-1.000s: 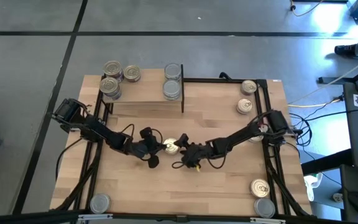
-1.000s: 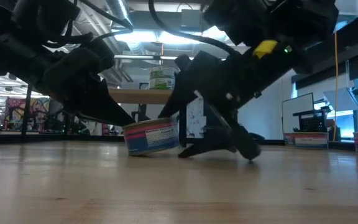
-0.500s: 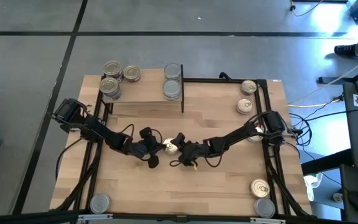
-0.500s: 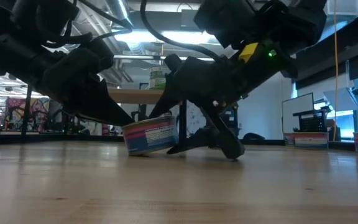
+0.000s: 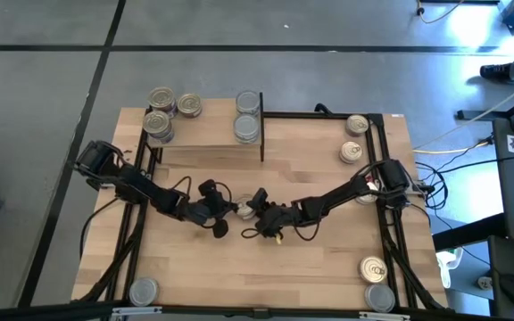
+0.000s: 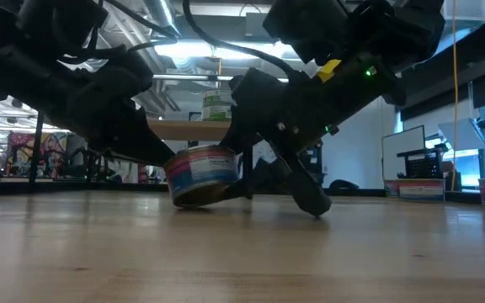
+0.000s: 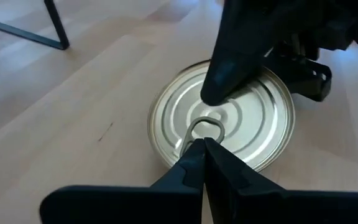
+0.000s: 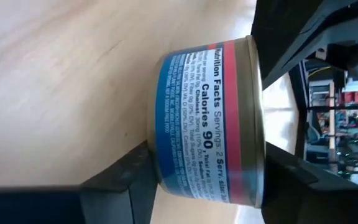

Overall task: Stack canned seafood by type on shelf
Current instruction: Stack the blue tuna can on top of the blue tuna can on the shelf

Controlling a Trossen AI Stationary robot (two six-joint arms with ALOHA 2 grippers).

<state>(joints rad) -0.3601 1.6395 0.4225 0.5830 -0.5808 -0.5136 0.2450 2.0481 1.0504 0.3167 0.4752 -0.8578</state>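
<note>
Tilted now, the tin (image 6: pixel 202 175) lifts off the table (image 6: pixel 242 252) as the right gripper (image 6: pixel 251 172) closes around it; the left gripper (image 7: pixel 201 155) stays pinched shut at its pull-tab (image 7: pixel 204 129).

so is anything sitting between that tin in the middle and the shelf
Nothing visible does. In the high view the tabletop is bare between the tin and the shelf. The tin is tipped, the right gripper straddling it and the shut left gripper at its lid. The shelf's near edge holds tin stacks at its ends only.
</note>
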